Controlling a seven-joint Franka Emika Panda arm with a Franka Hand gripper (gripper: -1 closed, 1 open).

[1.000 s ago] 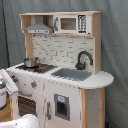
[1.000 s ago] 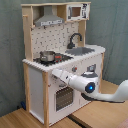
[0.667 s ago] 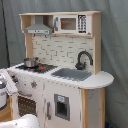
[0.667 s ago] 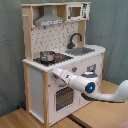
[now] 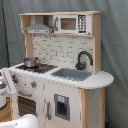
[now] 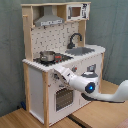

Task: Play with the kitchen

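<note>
A: Where is the gripper [image 6: 55, 71]?
B: In the second exterior view it sits at the front of the kitchen [image 6: 35, 75], just under the counter edge by the knobs. I cannot tell whether it is wide or narrow. Behind it the white arm [image 6: 95, 89] bends away to the second exterior view's right.

A: And around it?
B: Above is the stove [image 5: 37, 67] with red rings, bearing a small metal pot [image 5: 31, 62]. Beside that is the grey sink [image 5: 71, 74] with a curved black faucet [image 5: 83, 58].

A: Higher up?
B: A pale tile-patterned back [image 6: 57, 37], a grey hood [image 5: 38, 29] and a toy microwave [image 5: 72, 23] in the light-wood top shelf.

A: Where does it stand?
B: On a wooden floor or tabletop [image 6: 20, 119], before a grey-green curtain [image 6: 112, 25] hanging in soft folds. The cabinet panels are smooth and white, edged in light wood; the counter end is rounded.
</note>
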